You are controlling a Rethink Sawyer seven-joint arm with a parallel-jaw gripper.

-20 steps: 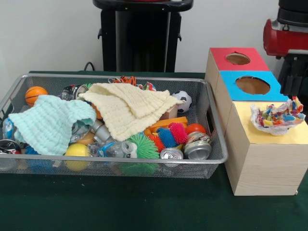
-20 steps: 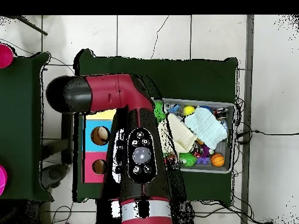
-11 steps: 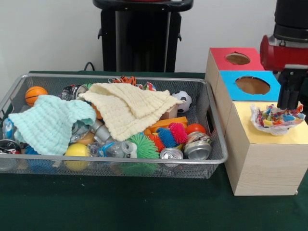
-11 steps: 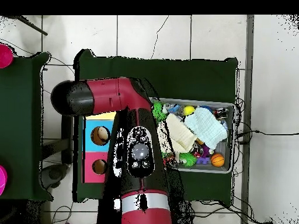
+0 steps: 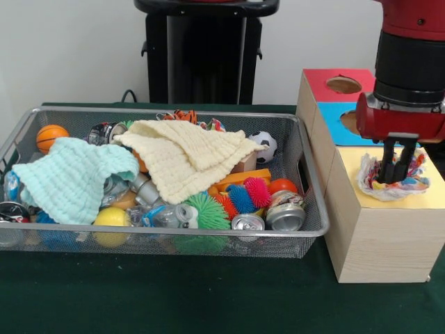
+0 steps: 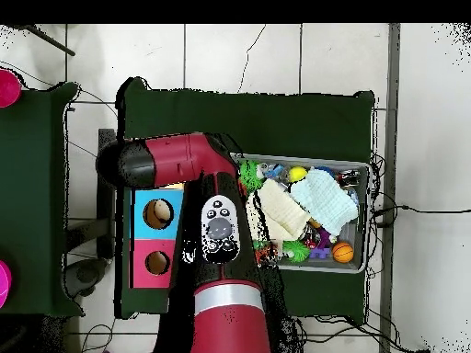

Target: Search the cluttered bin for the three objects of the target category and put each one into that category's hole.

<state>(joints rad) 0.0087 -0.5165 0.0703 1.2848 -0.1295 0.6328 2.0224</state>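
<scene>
A crumpled wrapper point(image 5: 393, 179) sits on the yellow box point(image 5: 379, 229), over where its hole should be, though no hole shows there. The gripper point(image 5: 393, 169) stands straight above and reaches into the bundle, fingers close together; whether they pinch it cannot be told. With no sideways gap, the next move is judged to be vertical. The blue box point(image 5: 332, 120) and red box point(image 5: 316, 82) lie behind, the bin point(image 5: 309, 182) alongside.

Front view: taken low and close across the green-clothed table point(image 5: 208, 299) | Overhead view: taken high, straight down | Shared: silver wire-mesh bin point(image 5: 174, 240) point(image 6: 361, 198)
</scene>
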